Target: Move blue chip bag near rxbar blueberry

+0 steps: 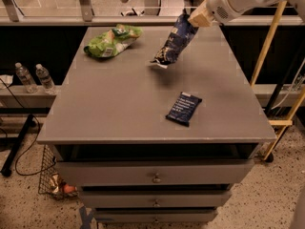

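Observation:
The blue chip bag [172, 43] hangs in the air above the far middle of the grey table [119, 104], its lower end pointing down and left. My gripper [196, 18] is shut on the bag's upper right end, at the top of the view. The rxbar blueberry [184, 109], a small flat dark blue bar, lies on the table nearer the front right, well below the hanging bag.
A green chip bag [111, 41] lies at the table's far left. Drawers [155, 175] sit under the tabletop. Two water bottles [35, 78] stand on a low shelf at the left. A yellow frame [267, 46] stands at the right.

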You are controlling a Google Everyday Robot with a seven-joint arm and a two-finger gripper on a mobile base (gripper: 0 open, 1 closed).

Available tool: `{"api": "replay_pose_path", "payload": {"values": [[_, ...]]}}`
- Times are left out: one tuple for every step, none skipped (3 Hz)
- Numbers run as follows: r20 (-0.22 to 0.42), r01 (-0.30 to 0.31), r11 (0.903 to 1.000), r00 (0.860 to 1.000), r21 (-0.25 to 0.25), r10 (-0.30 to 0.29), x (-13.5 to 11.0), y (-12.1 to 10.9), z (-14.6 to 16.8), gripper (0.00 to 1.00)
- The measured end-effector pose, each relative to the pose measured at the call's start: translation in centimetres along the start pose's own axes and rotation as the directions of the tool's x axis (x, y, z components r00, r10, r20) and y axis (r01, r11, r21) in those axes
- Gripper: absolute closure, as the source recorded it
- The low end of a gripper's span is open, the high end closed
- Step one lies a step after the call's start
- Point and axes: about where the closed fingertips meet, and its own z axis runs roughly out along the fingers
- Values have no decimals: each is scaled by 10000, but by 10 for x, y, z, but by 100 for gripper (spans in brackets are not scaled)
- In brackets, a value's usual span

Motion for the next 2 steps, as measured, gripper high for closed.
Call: {"api": "replay_pose_path", "payload": {"values": [[13, 13, 10000, 10000, 10, -13, 0, -1, 0, 100], [43, -77, 9991, 10000, 426, 75, -2, 0, -7, 100]]}}
